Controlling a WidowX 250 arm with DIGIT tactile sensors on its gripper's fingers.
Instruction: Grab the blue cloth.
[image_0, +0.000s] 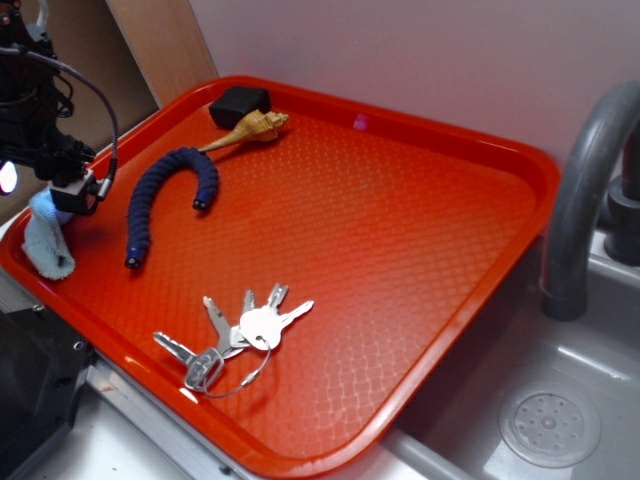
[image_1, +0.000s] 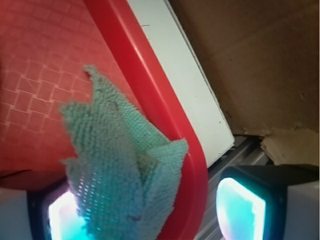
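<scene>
The blue cloth (image_0: 45, 245) is a small pale light-blue terry rag, bunched up at the tray's left edge against the rim. In the wrist view the cloth (image_1: 120, 165) rises between my fingers. It lies against the left pad (image_1: 62, 217) and stays apart from the right pad (image_1: 240, 207). My gripper (image_0: 72, 197) hangs right above the cloth. In the wrist view my gripper (image_1: 155, 212) has its jaws wide apart, with the red rim showing in the gap.
The red tray (image_0: 400, 230) also holds a dark navy ribbed curved tube (image_0: 165, 195), a bunch of keys (image_0: 240, 335), a seashell (image_0: 250, 128) and a black block (image_0: 238, 103). A grey faucet (image_0: 585, 190) and a sink (image_0: 550, 425) are at the right. Cardboard (image_1: 260, 65) lies beyond the tray's rim.
</scene>
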